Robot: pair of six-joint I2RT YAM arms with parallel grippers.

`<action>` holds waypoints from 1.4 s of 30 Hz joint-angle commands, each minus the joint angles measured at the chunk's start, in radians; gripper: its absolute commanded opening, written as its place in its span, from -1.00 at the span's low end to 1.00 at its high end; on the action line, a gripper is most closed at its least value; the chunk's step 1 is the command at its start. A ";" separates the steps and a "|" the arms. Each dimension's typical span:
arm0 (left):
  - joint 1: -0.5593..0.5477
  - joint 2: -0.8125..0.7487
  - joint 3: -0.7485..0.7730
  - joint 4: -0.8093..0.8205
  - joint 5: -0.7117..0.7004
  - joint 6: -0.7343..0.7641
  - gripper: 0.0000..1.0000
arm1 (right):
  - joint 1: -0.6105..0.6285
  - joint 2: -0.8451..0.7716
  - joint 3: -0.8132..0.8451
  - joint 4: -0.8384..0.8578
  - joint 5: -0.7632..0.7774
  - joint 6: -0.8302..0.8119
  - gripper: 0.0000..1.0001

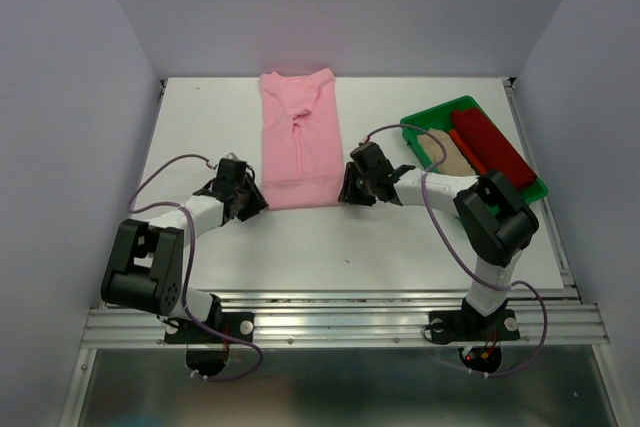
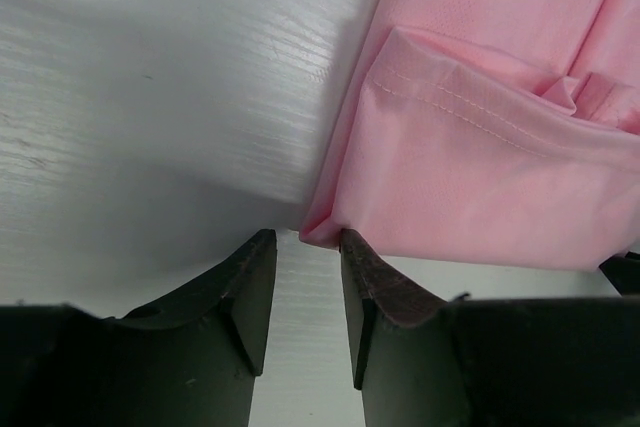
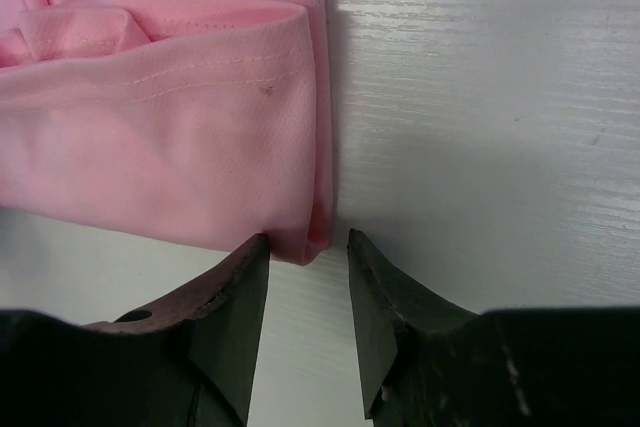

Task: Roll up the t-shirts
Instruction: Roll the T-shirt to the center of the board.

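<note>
A light pink t-shirt (image 1: 300,137), folded into a long strip, lies flat on the white table, running from the back toward me. My left gripper (image 1: 258,203) sits low at its near left corner. In the left wrist view that gripper (image 2: 305,237) is open, and the corner of the pink t-shirt (image 2: 480,147) just reaches its tips. My right gripper (image 1: 346,193) is at the near right corner. The right wrist view shows it (image 3: 307,237) open too, the pink t-shirt (image 3: 170,147) corner ending between its tips. A dark red t-shirt (image 1: 492,147) and a beige one (image 1: 445,149) lie rolled in the tray.
A green plastic tray (image 1: 440,107) stands at the back right of the table, just beyond my right arm. White walls close in the table at the back and on both sides. Bare table lies between the shirt's near edge and the arm bases.
</note>
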 commanded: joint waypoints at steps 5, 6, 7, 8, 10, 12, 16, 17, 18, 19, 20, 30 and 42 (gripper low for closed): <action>0.003 0.043 -0.014 0.049 0.034 -0.002 -0.32 | -0.008 0.019 -0.018 0.051 -0.013 0.014 -0.18; 0.003 0.048 -0.012 0.057 0.038 -0.001 -0.35 | -0.008 0.019 -0.019 0.051 -0.015 0.016 -0.19; 0.003 0.051 -0.012 0.057 0.040 -0.002 -0.35 | -0.008 0.019 -0.021 0.051 -0.015 0.017 -0.19; 0.003 0.053 -0.012 0.058 0.048 -0.002 -0.35 | -0.008 0.019 -0.024 0.051 -0.018 0.019 -0.20; 0.002 0.053 -0.011 0.061 0.052 -0.004 -0.29 | -0.008 0.019 -0.029 0.055 -0.023 0.022 -0.20; 0.002 0.051 -0.008 0.061 0.052 -0.004 -0.21 | -0.008 0.016 -0.036 0.058 -0.026 0.025 -0.20; 0.002 0.056 -0.005 0.061 0.051 -0.004 -0.29 | -0.008 0.008 -0.052 0.068 -0.026 0.033 -0.23; 0.002 0.059 -0.004 0.061 0.049 -0.002 -0.40 | -0.008 0.008 -0.056 0.069 -0.026 0.037 -0.27; 0.003 0.059 -0.004 0.063 0.049 -0.005 -0.49 | -0.008 0.006 -0.059 0.072 -0.026 0.039 -0.30; 0.002 0.060 -0.004 0.063 0.049 -0.007 -0.59 | -0.008 0.008 -0.061 0.072 -0.026 0.040 -0.41; 0.002 0.060 -0.004 0.063 0.051 -0.008 -0.66 | -0.008 0.006 -0.062 0.072 -0.027 0.042 -0.46; 0.002 0.008 -0.003 0.035 0.051 -0.016 -1.00 | -0.008 -0.030 -0.078 0.074 -0.027 0.043 -0.97; 0.000 -0.127 -0.008 -0.075 0.032 -0.039 -1.00 | -0.008 -0.109 -0.133 0.043 -0.062 0.027 -0.99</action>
